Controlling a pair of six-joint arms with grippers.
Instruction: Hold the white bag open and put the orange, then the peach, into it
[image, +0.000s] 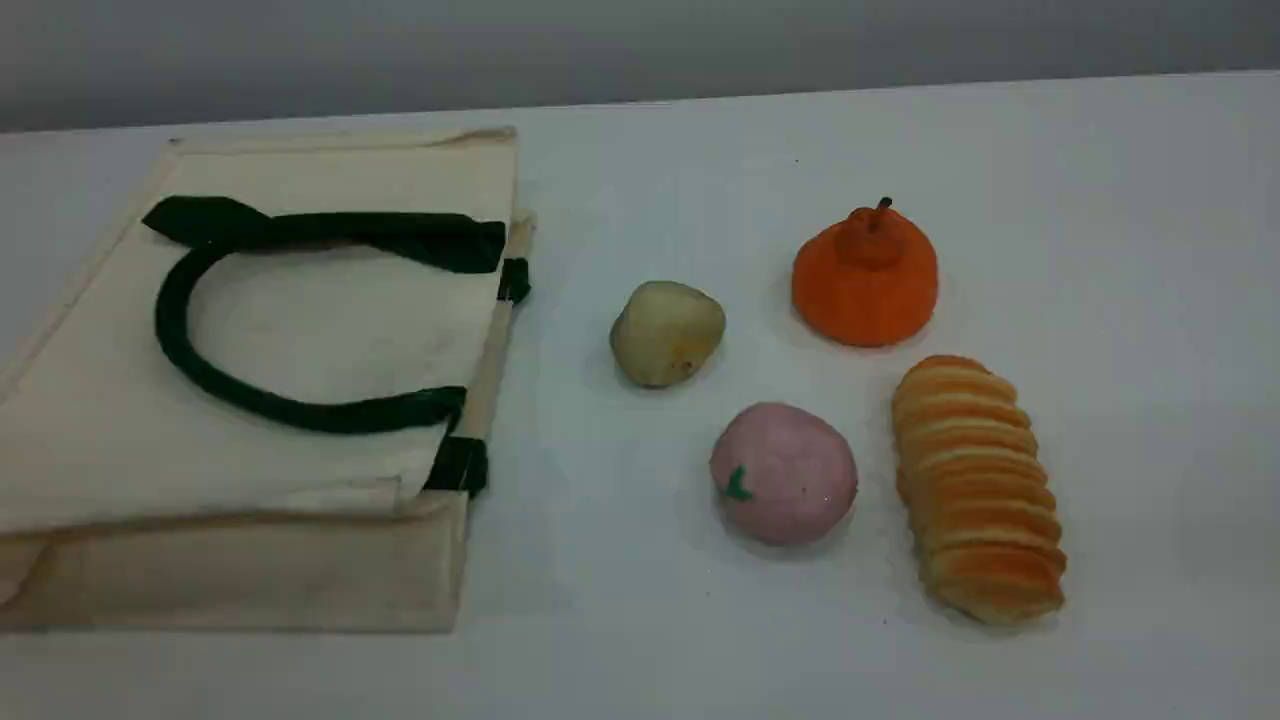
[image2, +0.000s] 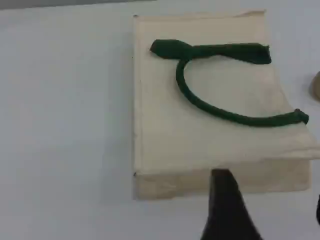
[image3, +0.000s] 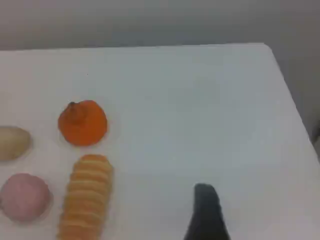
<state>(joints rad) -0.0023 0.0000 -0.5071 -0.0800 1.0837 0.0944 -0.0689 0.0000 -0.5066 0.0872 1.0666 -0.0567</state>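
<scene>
The white bag (image: 300, 330) lies flat and closed on the table's left side, with its dark green handle (image: 172, 318) curled on top. To its right the orange (image: 865, 275) stands at the back and the peach (image: 783, 473) sits nearer the front. No arm shows in the scene view. In the left wrist view my left gripper (image2: 270, 200) hovers open over the bag (image2: 165, 125), near its edge. In the right wrist view my right gripper (image3: 250, 210) hangs open with nothing in it, to the right of the orange (image3: 82, 123) and the peach (image3: 25, 196).
A pale yellowish potato-like lump (image: 667, 332) lies between the bag and the orange. A ridged orange-tan bread loaf (image: 975, 490) lies right of the peach. The table's right edge (image3: 292, 100) runs close to my right gripper.
</scene>
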